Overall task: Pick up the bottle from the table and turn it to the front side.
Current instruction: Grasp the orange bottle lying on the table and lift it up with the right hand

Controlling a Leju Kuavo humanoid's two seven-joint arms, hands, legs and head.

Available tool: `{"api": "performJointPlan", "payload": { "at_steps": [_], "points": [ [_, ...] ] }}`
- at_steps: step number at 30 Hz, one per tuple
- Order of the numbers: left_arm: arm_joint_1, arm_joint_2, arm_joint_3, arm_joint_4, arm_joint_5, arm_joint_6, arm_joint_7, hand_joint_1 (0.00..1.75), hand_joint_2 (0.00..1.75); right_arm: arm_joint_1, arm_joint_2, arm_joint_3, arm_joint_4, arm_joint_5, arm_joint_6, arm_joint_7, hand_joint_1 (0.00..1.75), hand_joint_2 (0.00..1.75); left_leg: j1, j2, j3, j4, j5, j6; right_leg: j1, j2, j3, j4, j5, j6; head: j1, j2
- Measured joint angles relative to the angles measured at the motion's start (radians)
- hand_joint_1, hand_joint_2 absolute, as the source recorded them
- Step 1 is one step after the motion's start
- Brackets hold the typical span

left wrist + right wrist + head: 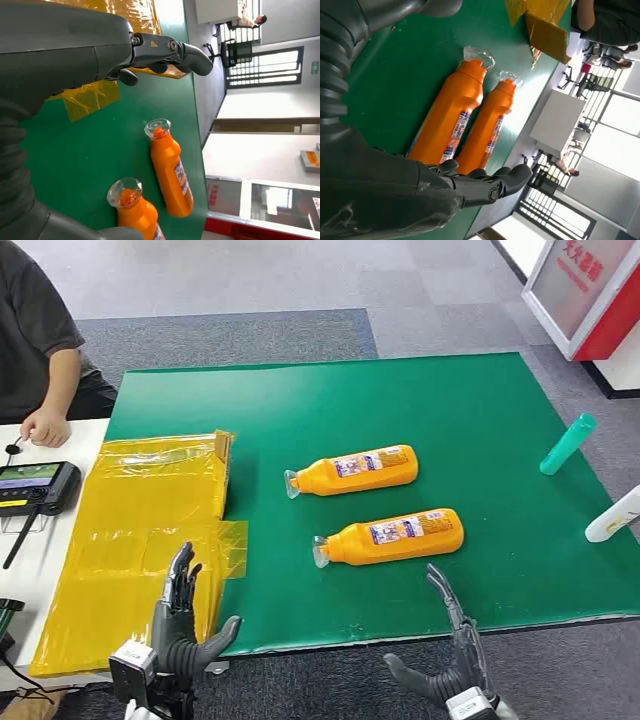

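A: Bottles, two, orange, lying on their sides on the green mat (468,430). Where exactly?

B: Both near mat centre. Near bottle (389,536) lies closer to the mat's front edge, far bottle (353,470) just behind it; roughly parallel, apart, clear caps toward the yellow film side, labels facing up.

A: Left hand?

B: Left hand (180,625) sits at the mat's front-left corner, over the edge of the yellow film (143,530). Fingers spread and upright, thumb out to the side, holding nothing. Left wrist view shows both bottle caps beyond it, w/ clear space between hand and bottles.

A: Right hand?

B: Right hand (449,655) is off the mat's front edge, below the near bottle's base end. Fingers apart, one stretched toward the mat, thumb out; nothing held, not touching the bottle. Right wrist view has both bottles side by side past the fingers (497,182).

A: Other items?

B: Teal tube (567,443) near the mat's right edge; white bottle (613,515) at that edge, partly cut off. Left of the mat, beyond the film, a white table (53,540) w/ a small screen device (34,487); a person's hand (45,426) rests there. Red-and-white sign (589,285) on the floor past the mat's far-right corner.
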Motion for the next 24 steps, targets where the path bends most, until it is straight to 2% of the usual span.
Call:
{"api": "performJointPlan", "payload": {
  "at_steps": [7,14,24],
  "points": [
    [0.000,0.001,0.000,0.001,0.000,0.002,0.000,0.00,1.75,-0.002,0.000,-0.004,0.000,0.009,-0.005,0.002,0.00,1.75,0.000,0.000,0.000,0.000,0.000,0.000,0.000,0.000,0.000,0.000,0.000,0.000,0.000,0.000],
    [0.012,0.022,0.030,-0.003,0.002,-0.028,-0.005,0.00,1.75,-0.040,0.000,-0.003,-0.013,0.105,-0.088,0.068,0.00,1.75,0.000,0.000,0.000,0.000,0.000,0.000,0.000,0.000,0.001,0.000,0.000,0.000,0.000,0.000],
    [0.020,0.034,0.056,-0.007,0.003,-0.037,-0.007,0.00,1.75,-0.057,0.000,-0.002,-0.027,0.114,-0.094,0.081,0.00,1.75,0.000,0.000,0.000,0.000,0.000,0.000,0.000,0.000,0.001,0.000,0.000,0.000,0.000,0.000]
  ]
}}
